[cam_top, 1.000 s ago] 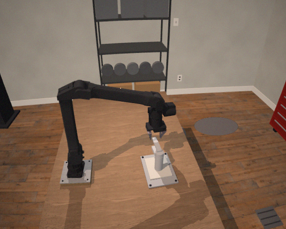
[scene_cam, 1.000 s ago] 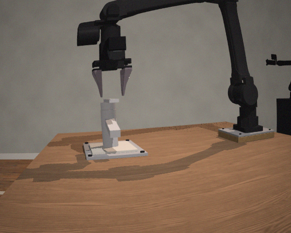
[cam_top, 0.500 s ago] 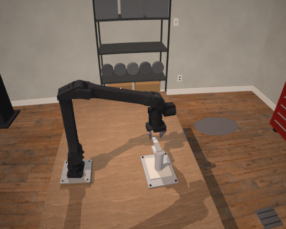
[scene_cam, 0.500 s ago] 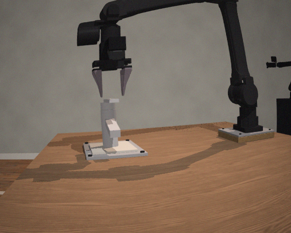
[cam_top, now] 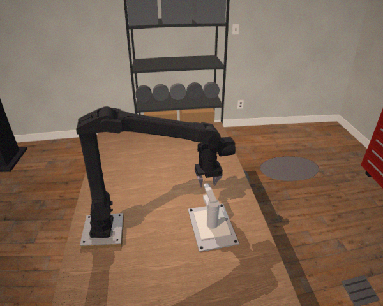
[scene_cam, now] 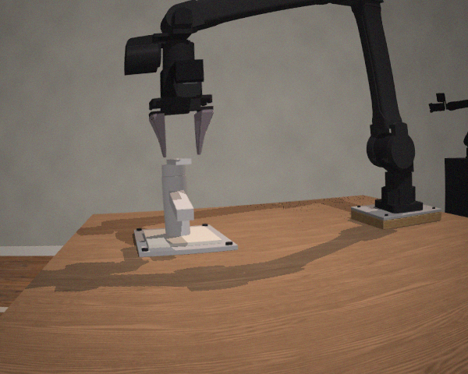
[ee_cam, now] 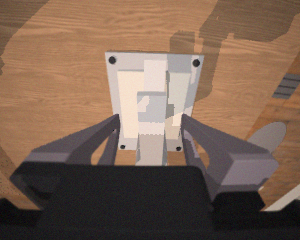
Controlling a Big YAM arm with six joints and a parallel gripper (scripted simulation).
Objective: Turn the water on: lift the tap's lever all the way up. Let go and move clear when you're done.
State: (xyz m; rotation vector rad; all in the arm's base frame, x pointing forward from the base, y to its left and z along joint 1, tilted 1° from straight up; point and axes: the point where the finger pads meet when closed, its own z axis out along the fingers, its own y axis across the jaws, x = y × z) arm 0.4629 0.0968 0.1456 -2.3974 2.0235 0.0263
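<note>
A black parallel gripper [scene_cam: 180, 154], fingers spread and empty, hovers just above the pale grey tap's flat lever [scene_cam: 179, 161]; it probably must next descend to catch it.
</note>
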